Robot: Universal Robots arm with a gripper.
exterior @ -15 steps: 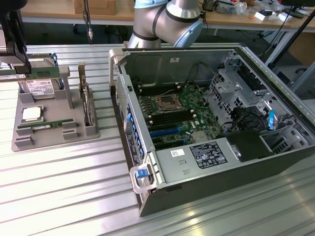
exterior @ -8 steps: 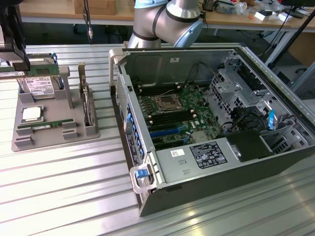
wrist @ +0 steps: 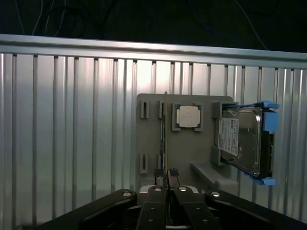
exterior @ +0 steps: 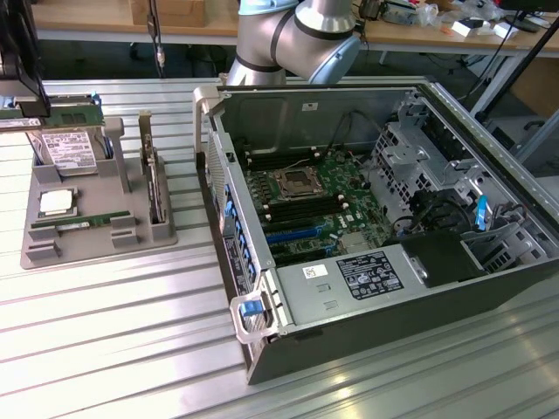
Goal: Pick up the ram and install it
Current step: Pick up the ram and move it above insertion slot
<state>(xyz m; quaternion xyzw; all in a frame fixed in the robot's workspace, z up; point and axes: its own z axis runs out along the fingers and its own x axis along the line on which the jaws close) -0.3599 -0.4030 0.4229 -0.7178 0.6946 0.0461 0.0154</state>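
My gripper (wrist: 166, 172) is shut on the ram (wrist: 166, 129), a thin green stick seen edge-on that reaches out from between the fingertips. It hangs above the grey parts holder (wrist: 148, 143). In the exterior view the gripper (exterior: 21, 109) is at the far left edge, above the holder's back end, with the ram (exterior: 17, 124) at its tips. A second, similar green stick (exterior: 74, 223) lies in a slot of the holder (exterior: 96, 240). The open computer case (exterior: 367, 218) with its motherboard (exterior: 314, 205) stands to the exterior view's right.
On the holder are a square silver processor (wrist: 188, 116) and a hard drive with blue rails (wrist: 242, 139). A tall grey bracket (exterior: 153, 188) stands at the holder's right side. The ribbed metal table (exterior: 113, 332) spreads around everything, and the arm's elbow (exterior: 297, 39) looms behind the case.
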